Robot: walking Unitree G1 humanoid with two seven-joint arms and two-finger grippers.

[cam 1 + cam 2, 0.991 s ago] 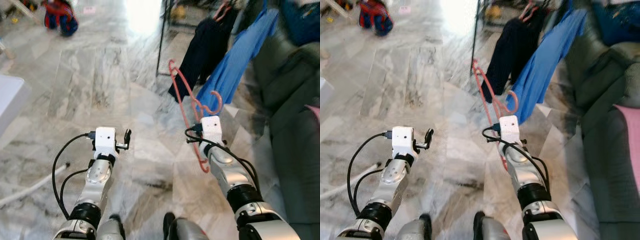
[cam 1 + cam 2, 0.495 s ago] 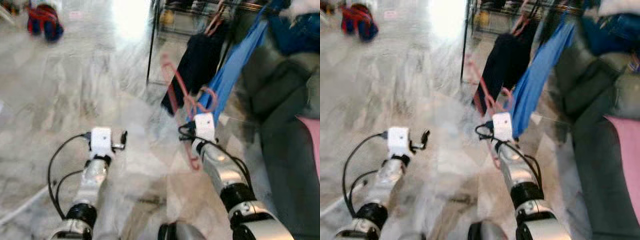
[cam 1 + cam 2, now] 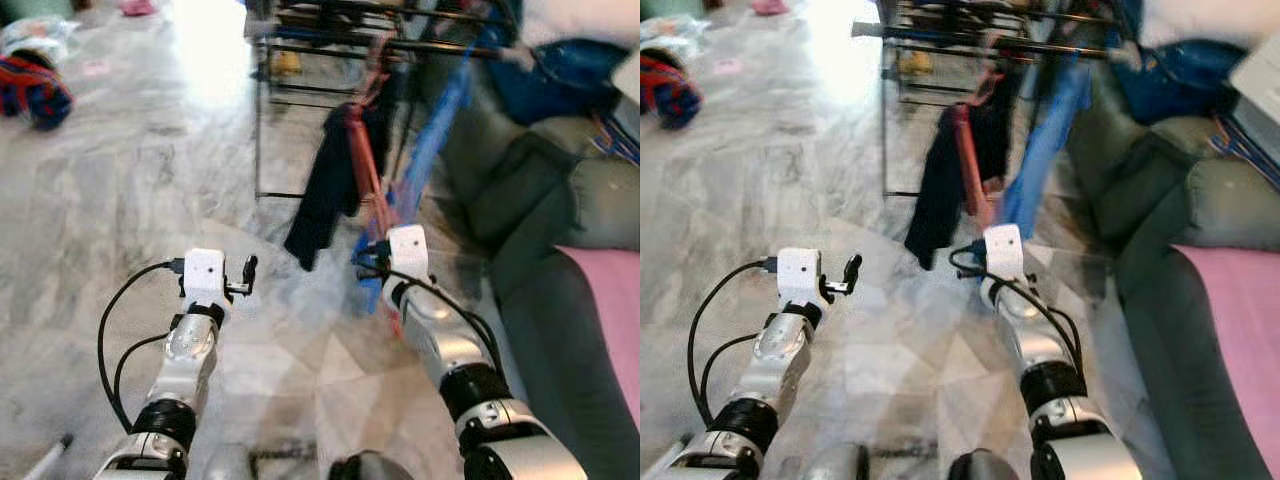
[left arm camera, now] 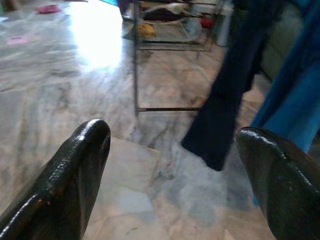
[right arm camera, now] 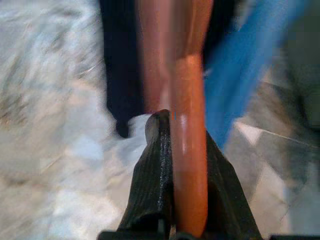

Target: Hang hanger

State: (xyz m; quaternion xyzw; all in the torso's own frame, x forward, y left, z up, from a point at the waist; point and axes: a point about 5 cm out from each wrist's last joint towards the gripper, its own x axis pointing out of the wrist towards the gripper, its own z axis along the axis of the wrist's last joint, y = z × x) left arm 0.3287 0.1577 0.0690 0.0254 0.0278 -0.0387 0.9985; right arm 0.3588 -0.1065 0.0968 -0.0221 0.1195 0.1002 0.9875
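An orange-red plastic hanger (image 3: 365,165) stands upright in my right gripper (image 5: 186,165), which is shut on its bar (image 5: 189,130). The hanger rises in front of a dark garment (image 3: 325,185) and a blue garment (image 3: 430,130), both hung on a black metal clothes rack (image 3: 330,45) straight ahead. My left gripper (image 4: 175,165) is open and holds nothing, its fingers (image 4: 80,175) spread wide above the marble floor, left of the rack.
A grey sofa (image 3: 560,260) with a pink cushion (image 3: 610,310) runs along the right, with a blue bag at its far end. A red-and-blue bundle (image 3: 30,90) lies far left on the floor. The end (image 3: 45,460) of a white pole lies near my left side.
The camera has moved forward and tilted up, so the rack and its hung garments are nearer and more central. The right gripper keeps its hold on the hanger. The left gripper stays open.
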